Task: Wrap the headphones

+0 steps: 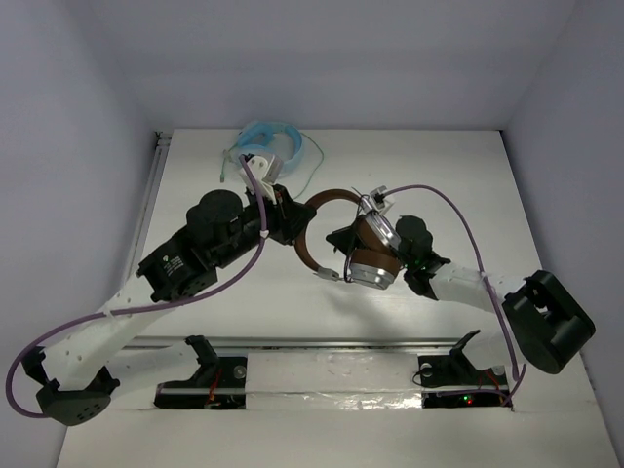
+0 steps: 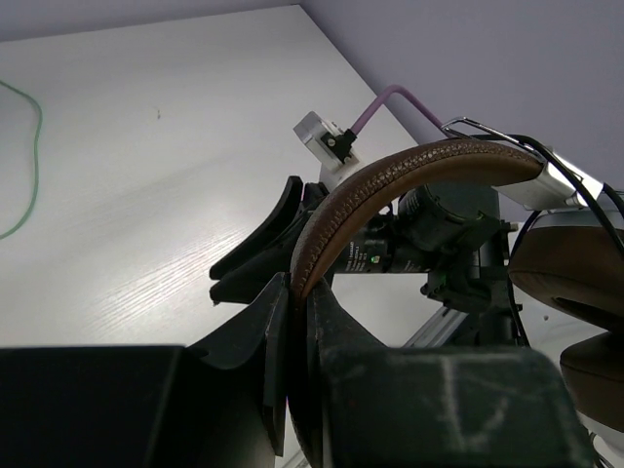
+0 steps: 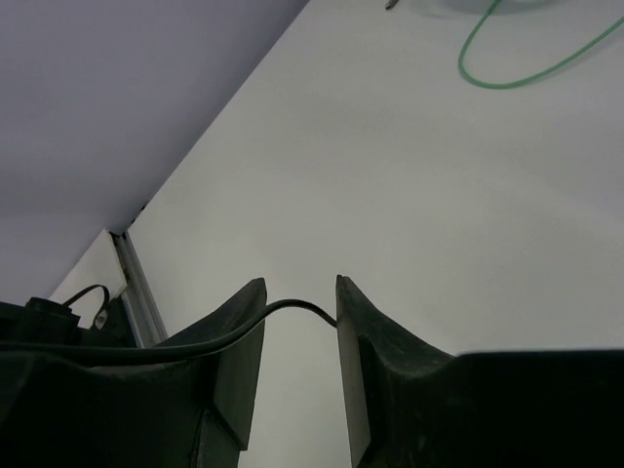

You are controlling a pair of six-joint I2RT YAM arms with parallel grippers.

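The headphones [image 1: 371,261] are lifted off the table, brown pads and silver earcups hanging beside the right arm. My left gripper [image 1: 292,220] is shut on their brown headband [image 2: 390,174]; in the left wrist view the band runs up and right out of the closed left gripper [image 2: 300,294]. My right gripper [image 3: 300,292] is open, its jaws clearly apart. The thin dark cable [image 3: 289,309] arches across the gap from the left finger to the right one, and nothing pinches it. From above, the right gripper [image 1: 390,230] sits against the earcups.
Light blue headphones [image 1: 265,136] with a green cable [image 3: 526,70] lie at the back of the white table [image 1: 439,175]. Grey walls close in the back and both sides. A metal rail [image 1: 322,343] runs along the near edge by the arm bases.
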